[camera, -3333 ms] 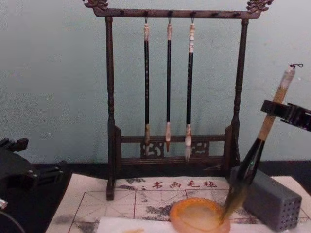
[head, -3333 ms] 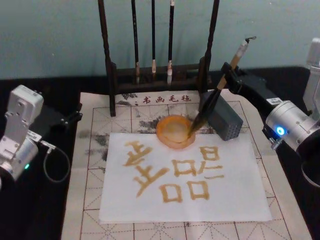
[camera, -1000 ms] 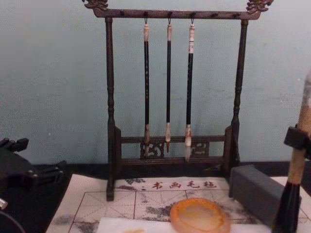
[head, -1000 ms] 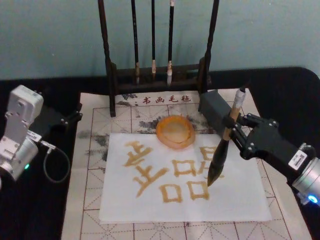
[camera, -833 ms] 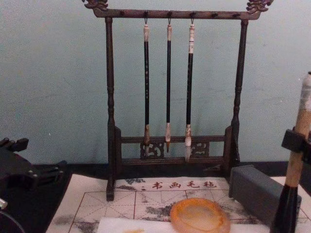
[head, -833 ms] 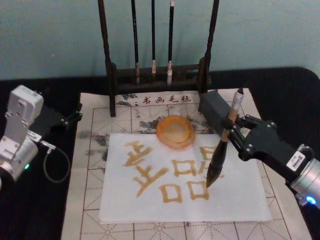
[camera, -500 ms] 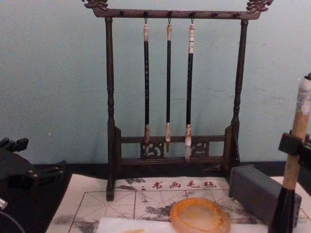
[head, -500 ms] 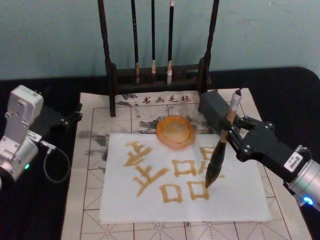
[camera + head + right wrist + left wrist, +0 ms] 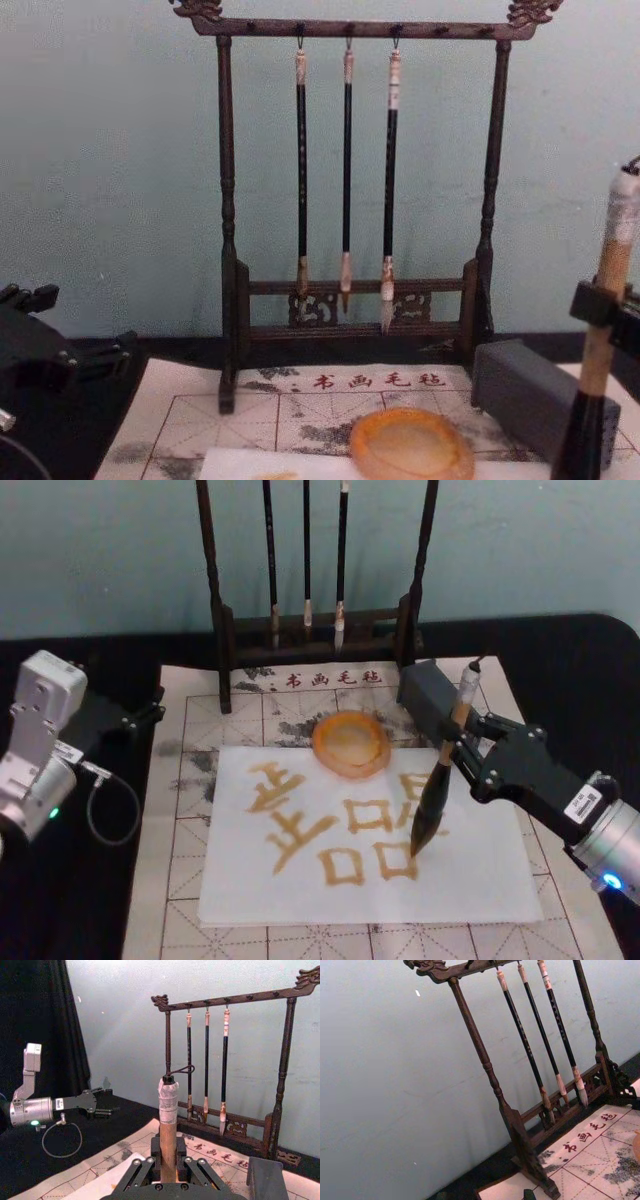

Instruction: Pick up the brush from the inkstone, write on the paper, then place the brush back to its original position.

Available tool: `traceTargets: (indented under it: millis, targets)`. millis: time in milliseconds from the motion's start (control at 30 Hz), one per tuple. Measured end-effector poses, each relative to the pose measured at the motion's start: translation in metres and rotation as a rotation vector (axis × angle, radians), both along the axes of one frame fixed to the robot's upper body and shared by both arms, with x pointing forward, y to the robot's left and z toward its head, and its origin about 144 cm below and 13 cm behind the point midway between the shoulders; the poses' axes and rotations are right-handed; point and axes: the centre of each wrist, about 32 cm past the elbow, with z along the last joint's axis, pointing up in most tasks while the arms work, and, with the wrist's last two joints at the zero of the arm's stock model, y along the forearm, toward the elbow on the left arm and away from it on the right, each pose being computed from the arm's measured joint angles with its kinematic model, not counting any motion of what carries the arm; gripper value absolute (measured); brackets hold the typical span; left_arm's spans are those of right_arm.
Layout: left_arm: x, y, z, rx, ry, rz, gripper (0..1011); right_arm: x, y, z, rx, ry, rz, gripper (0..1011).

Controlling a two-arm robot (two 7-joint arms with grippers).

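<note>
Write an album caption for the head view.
Right gripper holds the brush, tip at golden characters on the paper near the inkstone; left gripper parked far left.

— How is the light here?
— Soft and even, rather dim. The wall [image 9: 120, 150] is lit flat, with no glare.
— Any shadows?
— Only faint ones. The paper [image 9: 480, 880] is the brightest patch, and the black desk [image 9: 580, 660] swallows detail.

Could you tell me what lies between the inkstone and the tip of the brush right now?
In the head view, the paper, carrying ochre written strokes, lies between the inkstone and the brush.
</note>
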Motion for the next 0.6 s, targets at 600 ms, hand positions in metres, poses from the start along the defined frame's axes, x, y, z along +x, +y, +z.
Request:
traceTargets:
  millis: [600]
  targets:
    - [0.0000, 0.0000, 0.0000, 0.000, 0.000, 0.000, 1001, -0.0025, -0.0027, -0.0029, -0.013, 0.007, -0.007, 201]
